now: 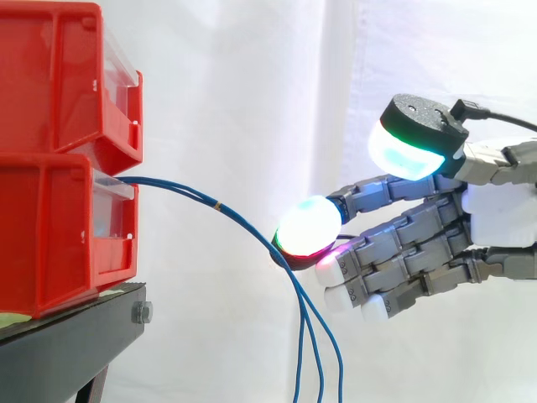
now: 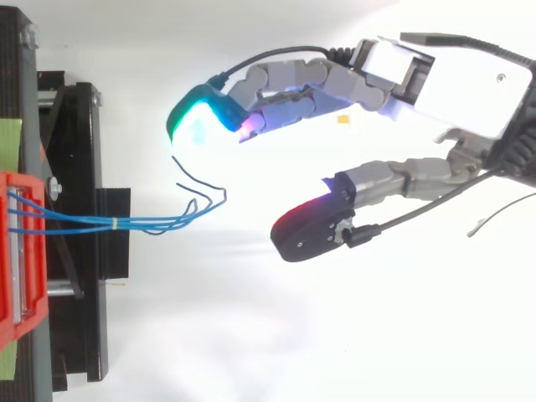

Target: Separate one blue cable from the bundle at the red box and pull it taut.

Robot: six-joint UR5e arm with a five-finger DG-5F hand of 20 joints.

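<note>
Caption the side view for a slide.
Open robot hand reaches toward the blue cables drooping from the lower red bin on the black stand.

Bright, even light; the curtain (image 1: 243,101) glares nearly blank, shadows faint; pads (image 1: 309,222) on the robot hand (image 1: 497,214) bloom white.

At the left, an upper bin (image 1: 59,80) sits on a lower bin (image 1: 59,239), which rests on a stand (image 1: 67,344). A bundle of cables (image 1: 193,195) leaves the lower bin's front, runs rightward and droops just beside the fingertips (image 1: 309,225) of the hand (image 1: 495,214). The hand lies at the right, pointing left. A curtain (image 1: 252,84) hangs behind everything.
</note>
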